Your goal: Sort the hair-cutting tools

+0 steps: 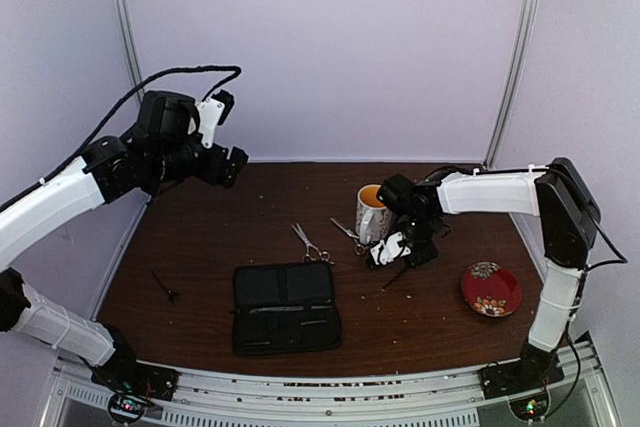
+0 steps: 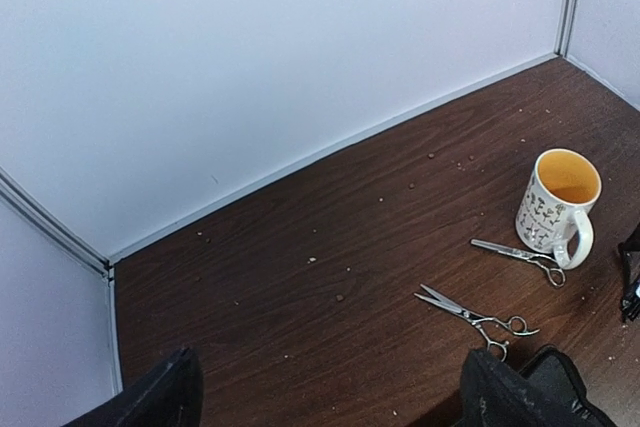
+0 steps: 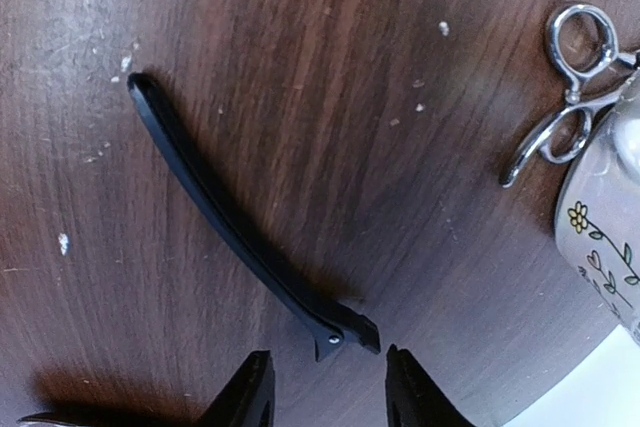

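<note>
The right tool (image 3: 325,392) hung low over the surface (image 1: 200,237), a little right of the middle, and its two fingers stood apart with nothing between them. One black clip (image 3: 235,227) lay flat on the wood directly in front of this tool. Its thicker hinged end pointed to the gap between the fingers and lay just beside one fingertip, while its thin end ran away at an angle. I could not tell if the clip touched that finger. The other black clip (image 1: 165,285) lay alone near the left edge, well apart from both tools. One pair of scissors (image 1: 312,244) lay in the middle of the surface, just beyond the far edge of the open black case (image 1: 286,307), which sat close to the near edge. The second pair of scissors (image 1: 348,233) lay with its ring handles just beside the white mug (image 1: 372,212). A red plate (image 1: 490,289) stood near the right edge. The left tool (image 1: 232,130) was raised high over the far left corner, with its fingers wide apart and holding nothing.
</note>
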`<state>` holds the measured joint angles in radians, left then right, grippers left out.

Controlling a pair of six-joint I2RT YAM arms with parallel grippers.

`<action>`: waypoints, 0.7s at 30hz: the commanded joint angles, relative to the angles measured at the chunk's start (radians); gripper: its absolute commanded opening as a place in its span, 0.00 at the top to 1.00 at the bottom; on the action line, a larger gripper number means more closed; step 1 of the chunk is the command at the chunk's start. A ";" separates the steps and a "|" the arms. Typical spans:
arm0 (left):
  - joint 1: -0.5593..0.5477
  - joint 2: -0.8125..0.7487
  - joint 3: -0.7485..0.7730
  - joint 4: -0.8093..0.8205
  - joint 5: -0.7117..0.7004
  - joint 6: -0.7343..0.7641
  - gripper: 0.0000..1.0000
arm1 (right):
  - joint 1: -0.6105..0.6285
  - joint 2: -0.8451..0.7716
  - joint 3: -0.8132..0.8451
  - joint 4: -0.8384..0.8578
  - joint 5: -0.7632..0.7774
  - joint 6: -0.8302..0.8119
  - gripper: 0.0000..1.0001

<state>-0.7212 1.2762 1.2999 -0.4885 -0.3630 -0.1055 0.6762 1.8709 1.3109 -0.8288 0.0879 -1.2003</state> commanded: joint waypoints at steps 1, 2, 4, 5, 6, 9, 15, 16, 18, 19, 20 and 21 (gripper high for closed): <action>0.005 0.008 0.030 0.013 0.037 -0.015 0.08 | 0.016 0.026 0.014 -0.017 0.041 -0.025 0.62; 0.005 0.009 0.030 0.013 0.040 -0.014 0.08 | 0.018 0.031 0.011 -0.008 0.044 -0.028 0.63; 0.005 0.015 0.030 0.013 0.036 -0.014 0.08 | 0.021 0.039 0.011 -0.003 0.047 -0.029 0.64; 0.005 0.017 0.030 0.013 0.036 -0.015 0.08 | 0.021 0.048 0.012 0.001 0.045 -0.026 0.64; 0.005 0.018 0.030 0.013 0.040 -0.014 0.08 | 0.022 0.053 0.013 0.006 0.043 -0.024 0.65; 0.005 0.024 0.029 0.013 0.044 -0.013 0.09 | 0.024 0.066 0.011 0.021 0.039 -0.023 0.67; 0.005 0.035 0.029 0.013 0.021 -0.007 0.09 | 0.028 0.092 0.015 0.019 0.040 -0.027 0.76; 0.004 0.037 0.027 0.013 0.013 -0.007 0.09 | 0.028 0.094 0.014 0.018 0.040 -0.026 0.78; 0.006 0.040 0.027 0.014 -0.001 -0.007 0.09 | 0.028 0.094 0.012 0.018 0.038 -0.024 0.82; 0.006 0.042 0.026 0.014 -0.001 -0.009 0.09 | 0.028 0.094 0.010 0.018 0.036 -0.023 0.85; 0.006 0.044 0.027 0.016 0.006 -0.011 0.08 | 0.028 0.093 0.008 0.017 0.035 -0.019 0.87; 0.006 0.042 0.024 0.021 0.018 -0.013 0.08 | 0.028 0.092 0.005 0.016 0.031 -0.015 0.91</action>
<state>-0.7208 1.3128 1.3014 -0.4908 -0.3443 -0.1074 0.6964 1.9511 1.3121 -0.8143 0.1143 -1.2266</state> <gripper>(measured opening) 0.914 0.140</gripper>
